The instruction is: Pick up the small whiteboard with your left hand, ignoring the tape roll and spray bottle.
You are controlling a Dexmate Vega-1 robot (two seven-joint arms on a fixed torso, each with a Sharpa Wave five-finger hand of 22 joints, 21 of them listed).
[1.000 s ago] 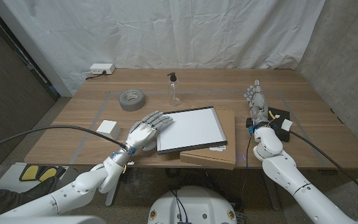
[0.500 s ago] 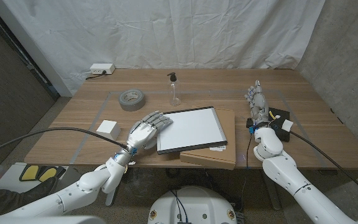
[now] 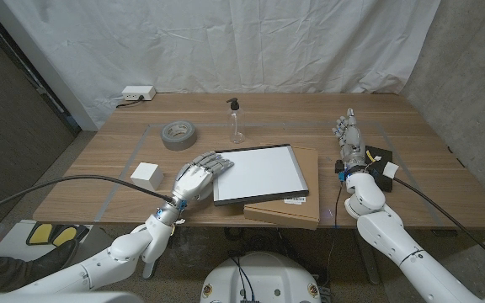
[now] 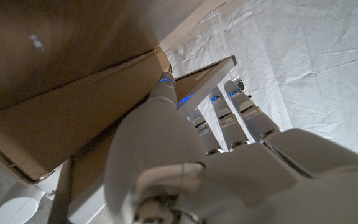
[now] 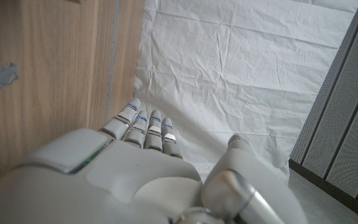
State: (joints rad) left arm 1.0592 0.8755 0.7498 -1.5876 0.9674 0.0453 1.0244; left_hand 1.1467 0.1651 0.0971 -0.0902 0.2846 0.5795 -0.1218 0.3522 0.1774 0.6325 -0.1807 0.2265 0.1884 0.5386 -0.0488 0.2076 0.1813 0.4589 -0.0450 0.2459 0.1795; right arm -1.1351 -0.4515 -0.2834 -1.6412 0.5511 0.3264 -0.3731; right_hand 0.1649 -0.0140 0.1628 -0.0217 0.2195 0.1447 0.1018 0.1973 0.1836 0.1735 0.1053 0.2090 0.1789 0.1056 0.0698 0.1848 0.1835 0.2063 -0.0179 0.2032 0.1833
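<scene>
I'm working my left robot hand (image 3: pixel 197 177), fingers spread, against the small whiteboard (image 3: pixel 258 173)'s left edge; nothing is gripped yet. The whiteboard is lying on a cardboard box (image 3: pixel 286 210) near the worktop (image 3: pixel 108 181)'s front edge, which lifts it for fingers underneath. My right robot hand (image 3: pixel 349 139) is waiting with fingers straight and empty by the right edge.

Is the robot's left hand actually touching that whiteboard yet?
Touching. In the head view the left hand's fingers lie over the whiteboard's near-left edge; the left wrist view shows them against that edge.
</scene>
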